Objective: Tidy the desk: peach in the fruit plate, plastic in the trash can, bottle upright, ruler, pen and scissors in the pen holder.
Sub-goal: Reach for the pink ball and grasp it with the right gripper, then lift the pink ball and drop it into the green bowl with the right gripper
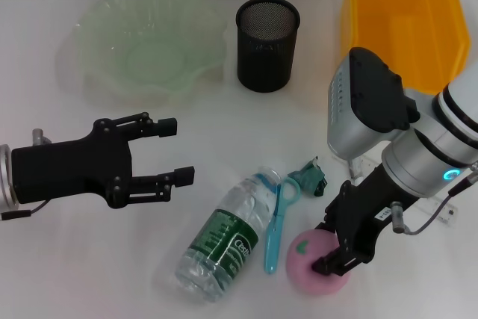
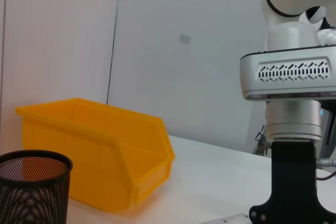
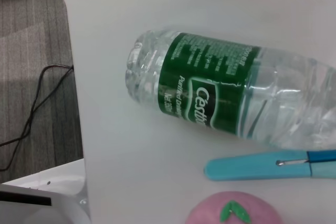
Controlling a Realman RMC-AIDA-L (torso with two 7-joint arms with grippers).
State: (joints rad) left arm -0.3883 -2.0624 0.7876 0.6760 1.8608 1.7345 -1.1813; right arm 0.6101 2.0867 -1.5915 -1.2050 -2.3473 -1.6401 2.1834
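Two risks are judged, largest thing first. The bottle (image 1: 228,237) lies on its side at lower centre and could be rolled if brushed. The scissors (image 1: 277,222) lie touching it, just beside the peach (image 1: 317,259) at lower right, so they could be dragged along. The right gripper (image 1: 337,253) is set around the peach, fingers apart, the table's near edge close. The left gripper (image 1: 178,152) is held open at left, free room lying toward the fruit plate (image 1: 101,72).

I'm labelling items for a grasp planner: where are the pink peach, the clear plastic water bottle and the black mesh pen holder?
Pink peach (image 1: 312,259), head view, on its upper left side near the green leaf.
Clear plastic water bottle (image 1: 224,237), head view, on its green label.
Black mesh pen holder (image 1: 267,54), head view, on its front wall.
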